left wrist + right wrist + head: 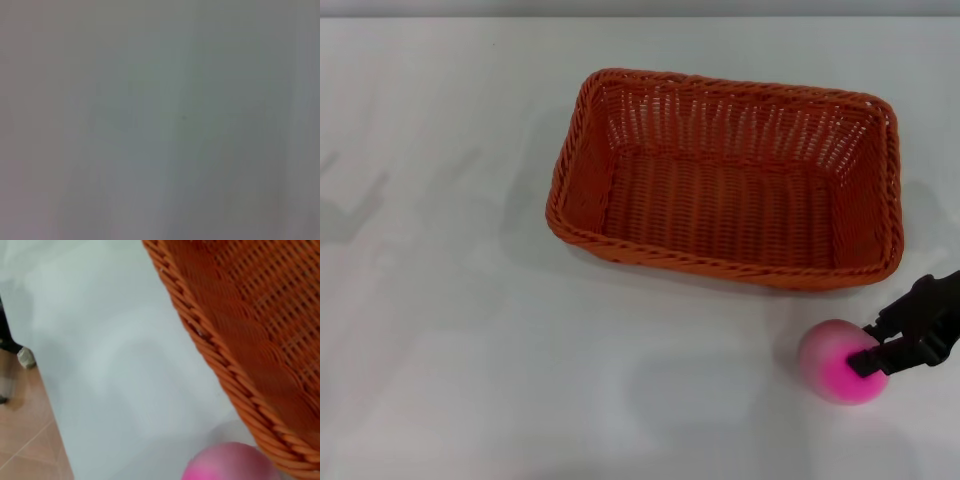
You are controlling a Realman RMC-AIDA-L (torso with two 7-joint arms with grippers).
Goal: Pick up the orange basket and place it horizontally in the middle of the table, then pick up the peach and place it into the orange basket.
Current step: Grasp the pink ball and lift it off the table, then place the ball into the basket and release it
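The orange basket (720,266) lies lengthwise in the middle of the white table (450,330), with nothing inside it. The peach (828,362), pale pink with a magenta patch, rests on the table just in front of the basket's near right corner. My right gripper (866,346) reaches in from the right edge; its two dark fingertips are closing on the peach's right side. The right wrist view shows the basket's braided rim (235,365) and the top of the peach (230,465) close below. My left gripper is out of view.
The left wrist view shows only a blurred grey surface (160,120). In the right wrist view the table's edge runs beside brown floor tiles (25,430). White table surface spreads left of and in front of the basket.
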